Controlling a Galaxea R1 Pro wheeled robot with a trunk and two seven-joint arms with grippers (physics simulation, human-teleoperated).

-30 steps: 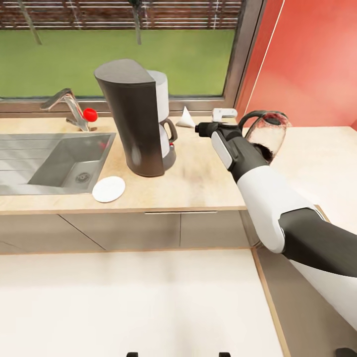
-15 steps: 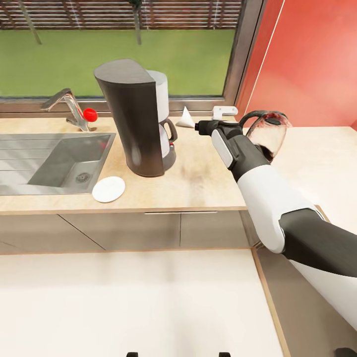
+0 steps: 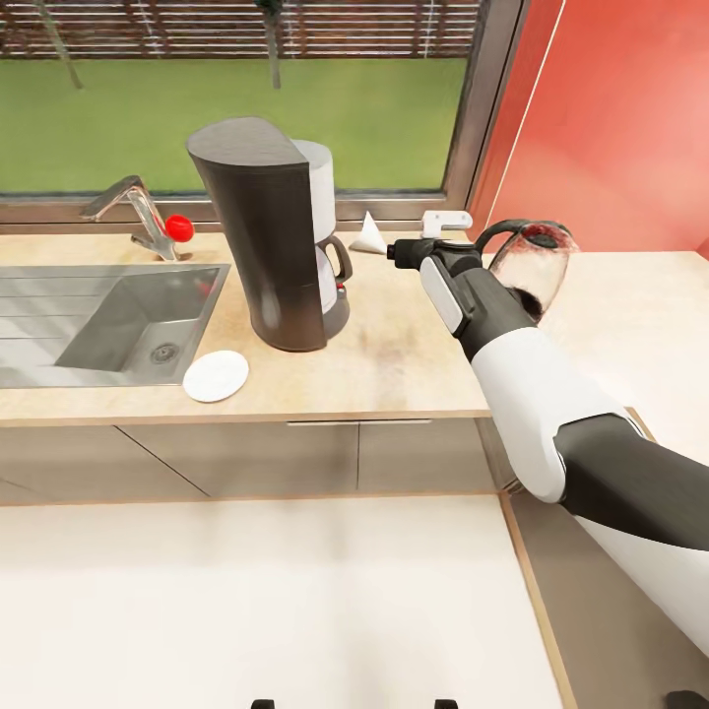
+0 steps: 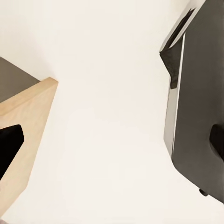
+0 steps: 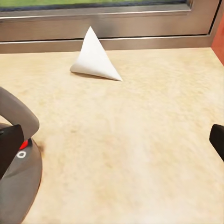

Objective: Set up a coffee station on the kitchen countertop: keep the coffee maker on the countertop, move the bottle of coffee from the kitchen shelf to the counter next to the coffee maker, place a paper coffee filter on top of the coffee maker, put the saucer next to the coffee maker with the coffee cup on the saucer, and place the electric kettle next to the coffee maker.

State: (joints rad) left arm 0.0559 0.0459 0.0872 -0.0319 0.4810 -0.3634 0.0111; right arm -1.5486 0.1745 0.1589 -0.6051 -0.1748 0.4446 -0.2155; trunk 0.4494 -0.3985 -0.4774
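The tall dark grey coffee maker [image 3: 266, 236] stands on the kitchen countertop [image 3: 404, 354] right of the sink. The white saucer [image 3: 216, 375] lies in front of it near the counter edge. The paper coffee filter [image 3: 370, 234] [image 5: 95, 60] lies as a white cone by the window sill. My right gripper [image 3: 394, 254] [image 5: 112, 144] hovers open just short of the filter, beside the coffee maker's base [image 5: 16, 186]. The glass electric kettle [image 3: 532, 258] stands behind my right forearm. A small white piece [image 3: 445, 223], part of my right gripper, peeks out past the wrist. My left gripper [image 4: 112, 144] is open over the floor. The bottle of coffee is out of view.
A steel sink [image 3: 59, 325] with a tap [image 3: 133, 212] and a red knob [image 3: 178, 227] takes up the counter's left. A window runs behind; a red wall [image 3: 620, 128] closes the right. The counter turns a corner at the right [image 3: 640, 325].
My right gripper has crept a little further toward the paper filter. Everything else stays where it was.
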